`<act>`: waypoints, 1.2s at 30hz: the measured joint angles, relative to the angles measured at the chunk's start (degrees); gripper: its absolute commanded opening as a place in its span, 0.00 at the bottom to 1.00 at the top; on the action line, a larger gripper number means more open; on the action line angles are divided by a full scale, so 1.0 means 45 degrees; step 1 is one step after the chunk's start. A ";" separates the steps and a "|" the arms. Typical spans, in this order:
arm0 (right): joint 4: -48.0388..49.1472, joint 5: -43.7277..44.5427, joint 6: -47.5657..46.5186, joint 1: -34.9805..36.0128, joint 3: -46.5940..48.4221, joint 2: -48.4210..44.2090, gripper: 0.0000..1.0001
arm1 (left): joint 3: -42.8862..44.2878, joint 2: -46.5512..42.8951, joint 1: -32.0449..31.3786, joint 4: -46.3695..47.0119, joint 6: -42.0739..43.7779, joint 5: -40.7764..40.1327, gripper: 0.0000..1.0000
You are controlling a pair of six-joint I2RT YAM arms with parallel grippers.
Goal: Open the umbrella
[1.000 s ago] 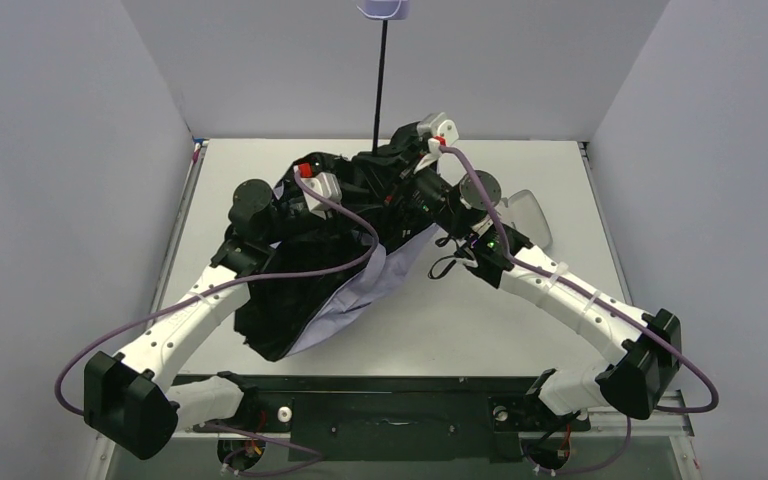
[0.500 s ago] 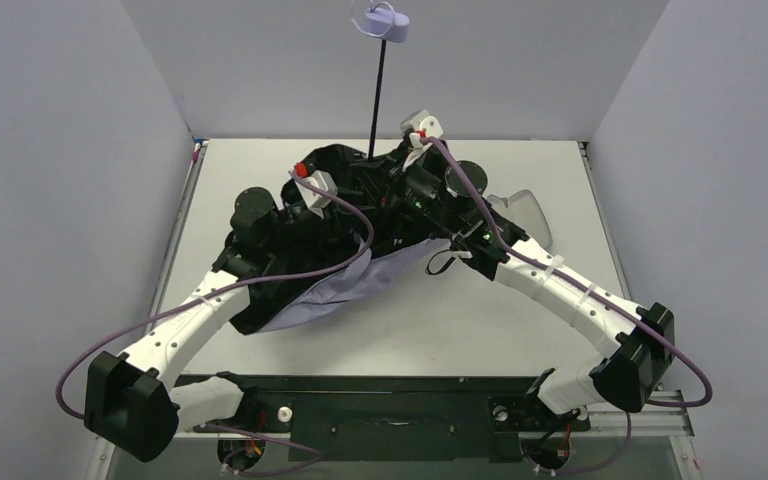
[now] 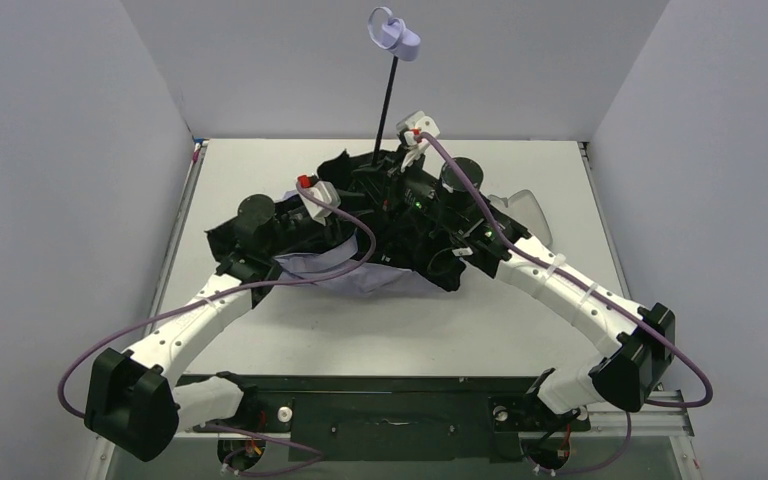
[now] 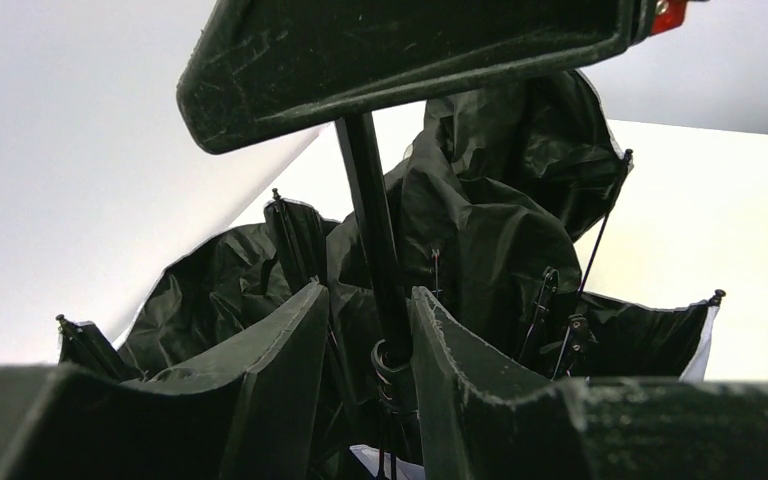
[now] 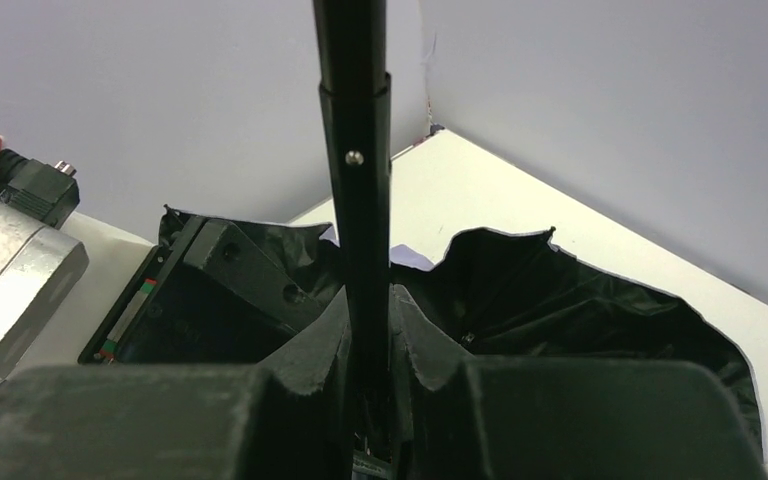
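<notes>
The umbrella stands upside down on the table, its black underside facing up and lavender fabric (image 3: 355, 275) showing at the near edge. Its thin black shaft (image 3: 388, 100) rises to the lavender knob handle (image 3: 396, 35). My right gripper (image 5: 370, 295) is shut on the shaft (image 5: 355, 130) low down, just above the canopy (image 5: 580, 290). My left gripper (image 4: 368, 290) straddles the shaft (image 4: 365, 180) at the runner collar (image 4: 392, 365). Its jaws are apart: the shaft rests near the right finger (image 4: 470, 350) and a gap shows beside the left finger (image 4: 270, 340). In the top view both grippers are buried in the black folds (image 3: 370, 190).
A pale oblong case (image 3: 525, 212) lies on the white table (image 3: 580, 180) behind the right forearm. Light walls close in the left, back and right sides. Purple cables loop off both arms over the canopy.
Both arms have stayed in about the same place and the canopy has drawn in from the near edge of the table. The handle has come down and leaned to the right. The left jaws have widened around the shaft.
</notes>
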 measured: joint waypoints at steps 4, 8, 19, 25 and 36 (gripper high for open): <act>-0.0423 0.0083 -0.0107 -0.0039 0.0253 0.0160 0.00 | -0.0029 0.0185 0.0005 0.0083 0.0384 -0.0131 0.55; -0.0928 0.0427 -0.0554 0.0024 0.0306 0.0209 0.00 | -0.0461 -0.0136 0.0131 0.0078 0.0767 -0.0355 0.70; 0.1355 0.3580 -0.1039 0.0194 -0.0690 -0.0063 0.00 | -0.0602 -0.1778 -0.0185 -0.3478 0.3157 0.0287 0.71; 0.1331 0.4682 -0.1010 0.0189 -0.0699 0.0505 0.00 | -0.0481 -0.2021 -0.1525 -0.4512 0.4818 0.0865 0.65; 0.0981 0.4823 -0.0884 0.0189 -0.0641 0.0651 0.00 | -0.0588 -0.0685 -0.1967 -0.4255 0.5183 0.0884 0.67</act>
